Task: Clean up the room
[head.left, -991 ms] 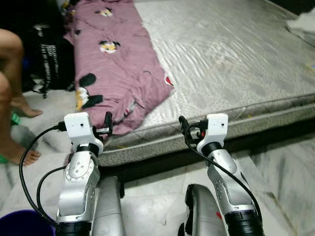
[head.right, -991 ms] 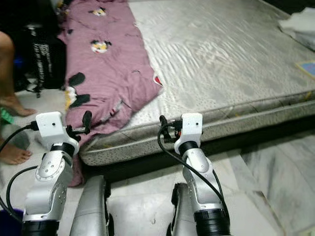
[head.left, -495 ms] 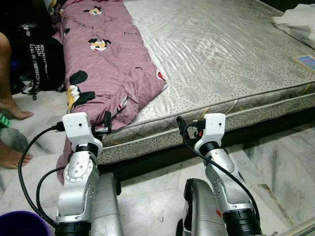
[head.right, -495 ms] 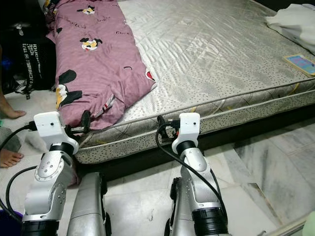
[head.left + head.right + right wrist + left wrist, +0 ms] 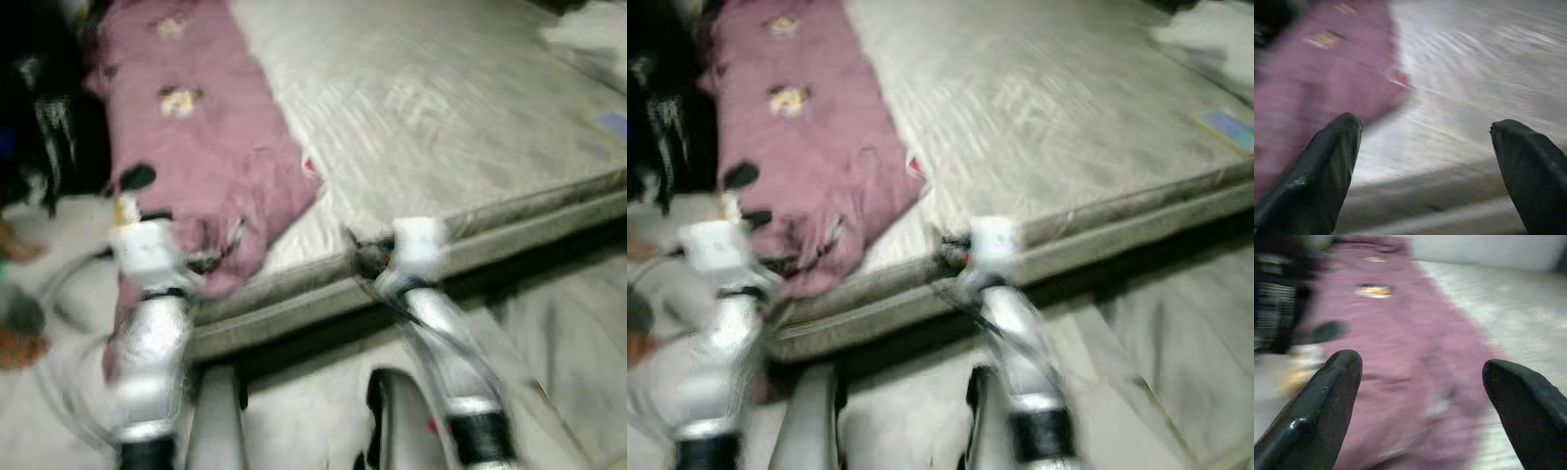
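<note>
The head views are blurred by motion. A mauve blanket with cartoon prints lies along the left side of a grey mattress and hangs over its front corner. My left gripper is raised just before the blanket's hanging edge, open and empty; in the left wrist view its fingers frame the blanket. My right gripper is held at the mattress's front edge, open and empty. The right wrist view has the blanket on one side and bare mattress ahead.
A black bag stands on the floor left of the bed. A person's foot is at the left edge. A white cloth and a small flat card lie at the mattress's far right. Marble floor spreads right of my legs.
The whole picture has shifted and blurred, so the camera is moving. Both arms keep the same raised pose with their fingers apart. The bed and blanket lie as before.
</note>
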